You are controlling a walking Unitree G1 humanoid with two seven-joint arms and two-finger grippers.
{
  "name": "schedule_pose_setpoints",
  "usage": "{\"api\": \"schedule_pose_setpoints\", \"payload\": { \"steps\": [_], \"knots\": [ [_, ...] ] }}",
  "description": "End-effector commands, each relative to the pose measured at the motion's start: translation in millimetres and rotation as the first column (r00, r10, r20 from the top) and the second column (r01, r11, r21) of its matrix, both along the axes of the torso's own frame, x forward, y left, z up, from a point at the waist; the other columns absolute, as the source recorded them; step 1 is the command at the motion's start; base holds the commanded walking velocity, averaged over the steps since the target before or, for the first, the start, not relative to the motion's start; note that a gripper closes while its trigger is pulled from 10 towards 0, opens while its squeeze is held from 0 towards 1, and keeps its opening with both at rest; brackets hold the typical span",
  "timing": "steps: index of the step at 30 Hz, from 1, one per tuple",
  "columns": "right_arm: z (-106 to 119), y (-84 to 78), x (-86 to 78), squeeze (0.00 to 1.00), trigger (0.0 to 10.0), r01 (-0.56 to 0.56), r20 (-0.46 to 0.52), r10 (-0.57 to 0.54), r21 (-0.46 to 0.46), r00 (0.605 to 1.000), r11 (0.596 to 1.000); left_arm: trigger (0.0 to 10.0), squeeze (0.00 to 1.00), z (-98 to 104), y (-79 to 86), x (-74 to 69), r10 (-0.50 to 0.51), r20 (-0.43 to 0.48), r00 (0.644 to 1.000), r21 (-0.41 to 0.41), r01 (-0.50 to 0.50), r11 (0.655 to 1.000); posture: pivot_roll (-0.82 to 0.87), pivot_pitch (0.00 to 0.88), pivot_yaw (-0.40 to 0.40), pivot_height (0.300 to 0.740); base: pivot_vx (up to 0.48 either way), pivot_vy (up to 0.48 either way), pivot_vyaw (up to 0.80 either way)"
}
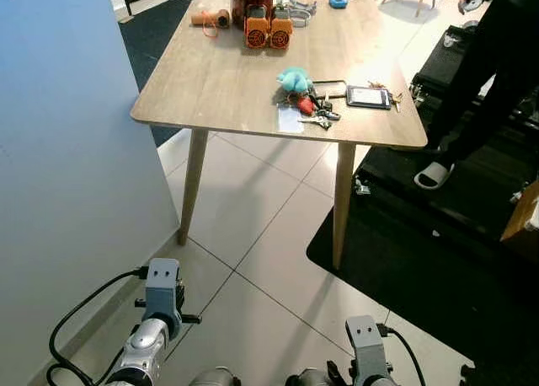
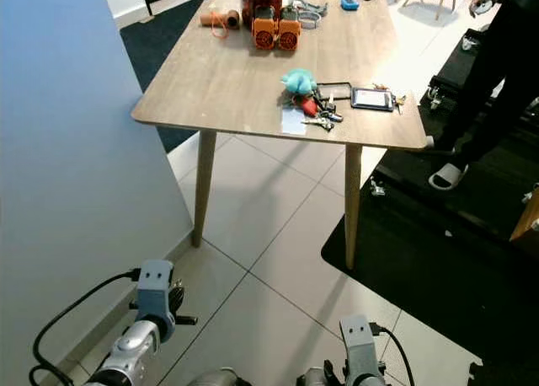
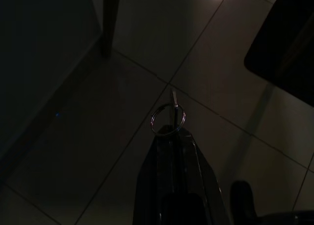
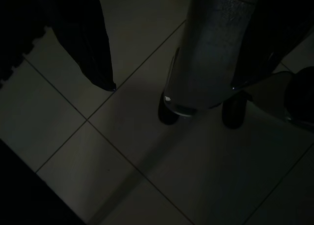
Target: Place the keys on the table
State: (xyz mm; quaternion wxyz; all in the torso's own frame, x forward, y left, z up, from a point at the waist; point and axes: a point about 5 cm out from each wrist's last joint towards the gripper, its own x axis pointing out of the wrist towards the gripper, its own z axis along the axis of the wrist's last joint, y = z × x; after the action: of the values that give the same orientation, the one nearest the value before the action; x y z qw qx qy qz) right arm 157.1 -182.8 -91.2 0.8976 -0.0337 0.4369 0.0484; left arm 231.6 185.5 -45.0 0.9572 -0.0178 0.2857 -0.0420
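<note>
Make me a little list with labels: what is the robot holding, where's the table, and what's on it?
held item: key ring, pinched at the tip of the left tool, over the tiled floor
right tool: hangs idle by the floor, fingers hard to judge
table: wooden, ahead of the robot
on table: bunch of keys, teal plush toy, orange gadgets
nearby: a person's leg beside the table

Silver arms (image 1: 147, 348) with grey wrist blocks, looping black cables (image 1: 80, 306).
</note>
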Motion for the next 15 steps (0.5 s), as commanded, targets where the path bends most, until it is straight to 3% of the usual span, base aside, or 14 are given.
{"api": "schedule_pose_setpoints", "payload": {
  "steps": [1,15],
  "knots": [
    [-2.7,-2.7,-7.2,0.0,10.0,0.001,-0.023,-0.001,-0.007,1.0,1.0,10.0,0.0,-0.8,-2.8,-0.9,-0.018,-0.002,1.0,0.003,0.018,1.0,0.04,0.071,-0.023,0.74,0.307,0.0,0.0],
    [-2.9,-4.4,-8.5,0.0,10.0,-0.007,-0.024,0.007,-0.012,1.0,1.0,10.0,0.0,-1.4,-3.6,-1.7,-0.002,0.0,1.0,-0.006,0.002,1.0,0.04,0.073,-0.029,0.74,0.362,0.0,0.0]
  ]
}}
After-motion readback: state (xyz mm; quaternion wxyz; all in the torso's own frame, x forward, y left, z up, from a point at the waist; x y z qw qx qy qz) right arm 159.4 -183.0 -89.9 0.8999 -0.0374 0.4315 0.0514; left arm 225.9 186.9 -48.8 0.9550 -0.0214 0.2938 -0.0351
